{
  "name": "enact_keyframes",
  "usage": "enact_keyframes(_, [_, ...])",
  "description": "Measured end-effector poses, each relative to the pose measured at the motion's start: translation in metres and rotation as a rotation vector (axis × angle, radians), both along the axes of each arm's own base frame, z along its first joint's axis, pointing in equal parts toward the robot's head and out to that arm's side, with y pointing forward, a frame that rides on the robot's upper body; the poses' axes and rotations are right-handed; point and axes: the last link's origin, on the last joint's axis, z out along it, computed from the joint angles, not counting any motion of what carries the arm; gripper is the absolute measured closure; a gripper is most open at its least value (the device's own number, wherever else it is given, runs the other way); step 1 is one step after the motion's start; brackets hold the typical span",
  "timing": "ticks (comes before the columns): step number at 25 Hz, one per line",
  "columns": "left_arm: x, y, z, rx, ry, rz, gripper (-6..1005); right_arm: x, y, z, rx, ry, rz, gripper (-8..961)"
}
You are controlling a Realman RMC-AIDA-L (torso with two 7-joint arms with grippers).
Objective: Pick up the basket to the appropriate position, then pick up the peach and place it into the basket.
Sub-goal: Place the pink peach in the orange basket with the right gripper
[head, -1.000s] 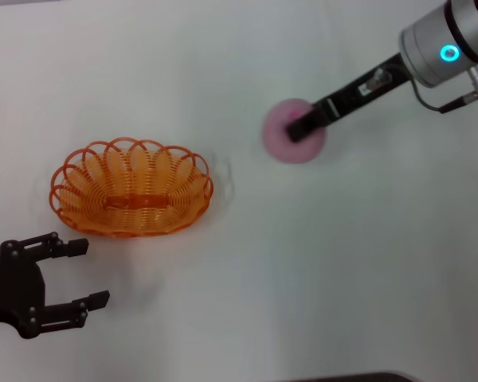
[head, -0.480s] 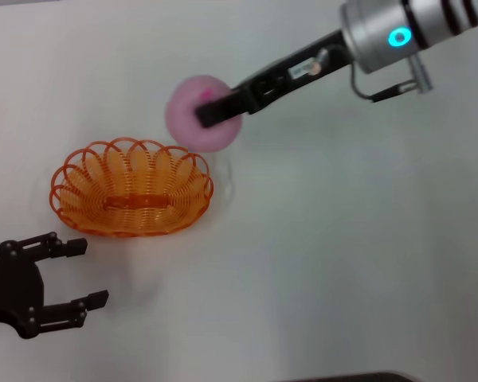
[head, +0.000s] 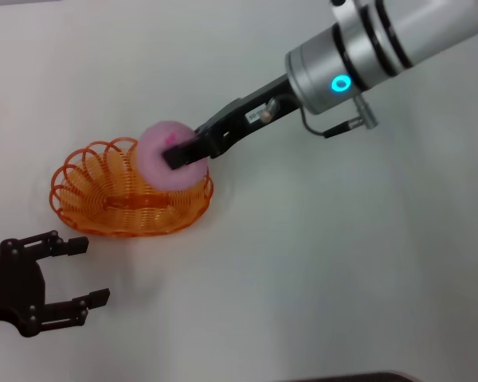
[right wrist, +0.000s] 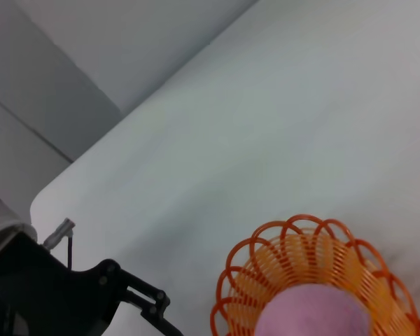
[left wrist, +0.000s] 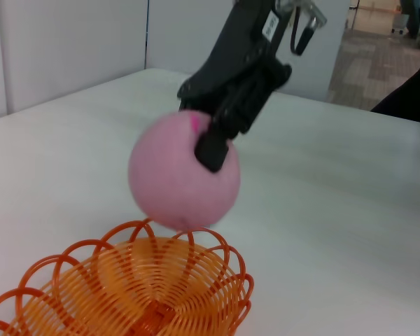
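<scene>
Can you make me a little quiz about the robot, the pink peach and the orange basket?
1. True or false: the peach already lies on the floor of the basket.
2. Which gripper holds the peach? A. the left gripper B. the right gripper C. neither
3. Fill in the gap: the left gripper waits on the near side of the basket with its fingers ____.

Key
1. False. In the left wrist view the peach hangs above the rim of the basket, clamped in the right gripper.
2. B
3. open
</scene>
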Motion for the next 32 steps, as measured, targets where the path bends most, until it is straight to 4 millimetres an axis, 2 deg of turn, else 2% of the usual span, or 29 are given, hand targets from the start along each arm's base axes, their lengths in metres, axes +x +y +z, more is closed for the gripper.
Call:
enact_keyframes(5, [0.000, 0.000, 0.000, 0.000, -0.001, -0.001, 215, 0.002, 0.001, -0.003, 0.015, 0.009, -0.001, 672])
enact_keyframes(16, [0.000, -0.001, 0.001, 0.003, -0.003, 0.002, 215, 0.008, 0.002, -0.006, 0.030, 0.012, -0.026, 418])
enact_keyframes(19, [0.000, -0.001, 0.002, 0.003, -0.005, 0.001, 215, 0.008, 0.002, -0.005, 0.032, 0.019, -0.023, 174])
enact_keyframes(23, [-0.001, -0.001, 0.003, 0.009, -0.007, 0.003, 215, 0.013, -0.003, 0.000, 0.041, 0.075, 0.023, 101])
enact_keyframes(27, [-0.002, -0.001, 0.004, 0.018, -0.007, 0.007, 214, 0.029, -0.014, 0.017, 0.084, 0.187, 0.098, 89])
enact_keyframes(32, [-0.003, -0.001, 0.006, 0.032, -0.008, 0.017, 214, 0.066, -0.033, 0.041, 0.149, 0.266, 0.156, 93])
